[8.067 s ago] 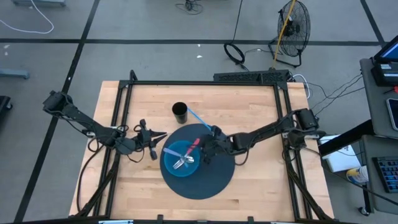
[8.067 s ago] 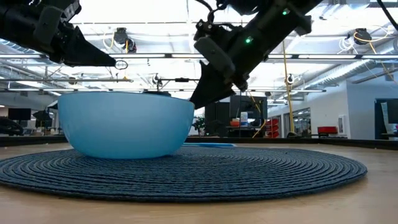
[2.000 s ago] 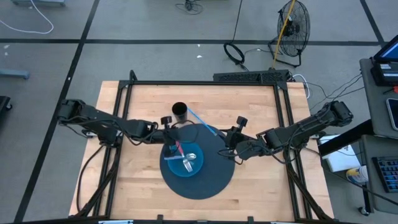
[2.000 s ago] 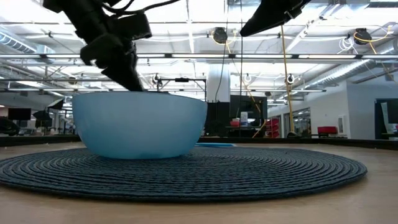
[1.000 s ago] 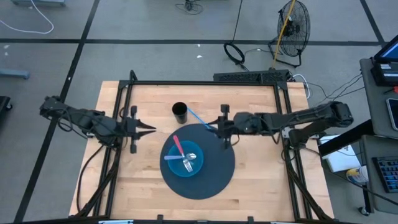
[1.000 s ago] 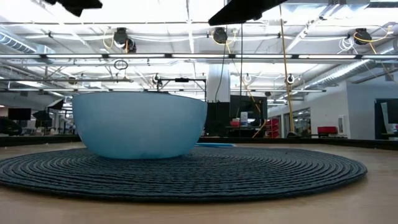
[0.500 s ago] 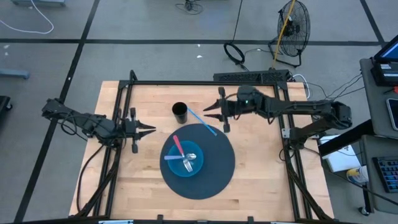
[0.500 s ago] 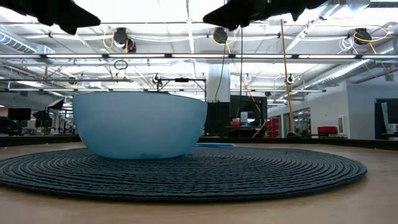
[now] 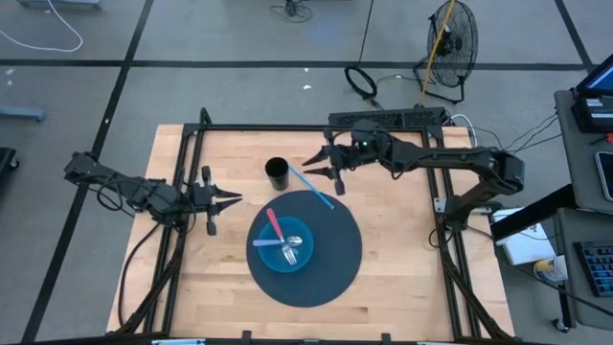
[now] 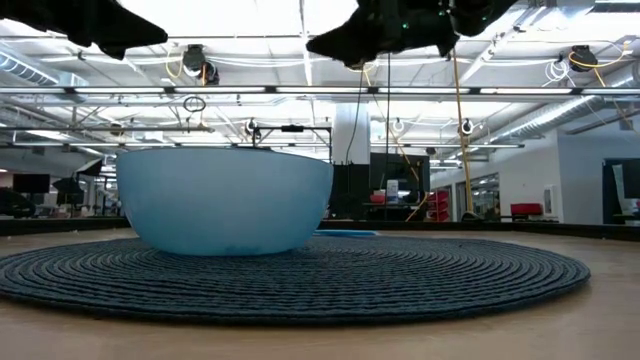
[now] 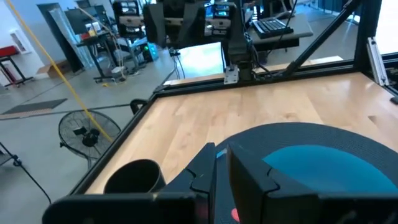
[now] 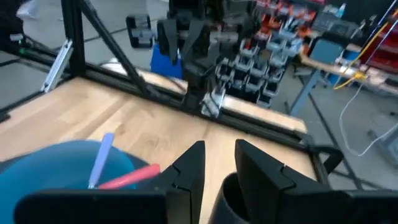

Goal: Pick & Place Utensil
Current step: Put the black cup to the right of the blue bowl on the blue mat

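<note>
A light-blue bowl (image 9: 283, 251) (image 10: 225, 200) stands on a round dark mat (image 9: 330, 254). In it lie a red-handled fork and a blue-handled spoon. A pale-blue utensil (image 9: 311, 188) lies flat beside a black cup (image 9: 277, 173), one end on the mat's far rim. My right gripper (image 9: 313, 164) hovers open above that utensil, just right of the cup (image 12: 239, 199), touching nothing. My left gripper (image 9: 234, 199) waits left of the mat, pointing at the bowl (image 11: 329, 163), with a narrow gap between its fingers.
A black frame (image 9: 316, 127) runs around the wooden table. The cup stands close to the right gripper's fingertips. Bare wood lies right of the mat (image 9: 402, 240) and along the near edge. A floor fan (image 9: 450, 38) and cables are beyond the far edge.
My right gripper has swung from over the mat toward the table's far edge, ending beside the black cup above the pale-blue utensil. The bowl has shifted slightly right and its utensils have turned.
</note>
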Controlling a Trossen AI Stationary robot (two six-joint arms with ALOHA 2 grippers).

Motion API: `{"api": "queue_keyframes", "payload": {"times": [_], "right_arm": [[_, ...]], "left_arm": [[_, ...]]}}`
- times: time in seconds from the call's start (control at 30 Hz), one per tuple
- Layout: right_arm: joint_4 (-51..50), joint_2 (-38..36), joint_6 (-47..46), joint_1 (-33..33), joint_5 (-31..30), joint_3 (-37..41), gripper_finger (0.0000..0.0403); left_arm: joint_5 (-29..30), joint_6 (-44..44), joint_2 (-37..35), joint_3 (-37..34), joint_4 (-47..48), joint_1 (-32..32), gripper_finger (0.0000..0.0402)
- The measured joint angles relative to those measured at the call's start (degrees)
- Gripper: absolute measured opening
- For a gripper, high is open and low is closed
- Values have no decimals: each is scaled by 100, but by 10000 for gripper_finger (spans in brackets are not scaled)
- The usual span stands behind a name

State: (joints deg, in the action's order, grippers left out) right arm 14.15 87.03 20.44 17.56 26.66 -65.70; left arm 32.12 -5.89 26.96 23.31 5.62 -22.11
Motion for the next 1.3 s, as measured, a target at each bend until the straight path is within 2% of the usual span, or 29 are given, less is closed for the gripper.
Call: {"api": "queue_keyframes", "payload": {"times": [0.17, 0.27, 0.33, 0.37, 0.63, 0.93, 1.07, 1.3], "right_arm": [[-94, 83, -16, -5, -240, -57, 86], [-184, -128, -163, -7, -271, -63, 86], [-243, -203, -172, -69, -281, -69, 86], [-307, -248, -174, -106, -284, -69, 86], [-792, -630, -173, -281, -284, -69, 86], [-1521, -972, -136, -501, -280, -66, 86], [-1974, -1122, -153, -556, -278, -63, 86], [-2359, -1283, -167, -686, -287, -63, 86]], "left_arm": [[226, 36, 0, 0, 163, -1, 46], [1142, 126, 56, 0, 533, 117, 46], [1381, 128, 79, 0, 755, 363, 46], [1306, 127, 79, 0, 781, 522, 46], [-671, -802, 450, 67, 613, 2143, 47], [-2367, -1805, 1894, 812, 626, 3647, 52], [-2788, -2078, 2636, 1190, 625, 3947, 88], [-2816, -2192, 3794, 1631, 689, 4086, 171]]}}
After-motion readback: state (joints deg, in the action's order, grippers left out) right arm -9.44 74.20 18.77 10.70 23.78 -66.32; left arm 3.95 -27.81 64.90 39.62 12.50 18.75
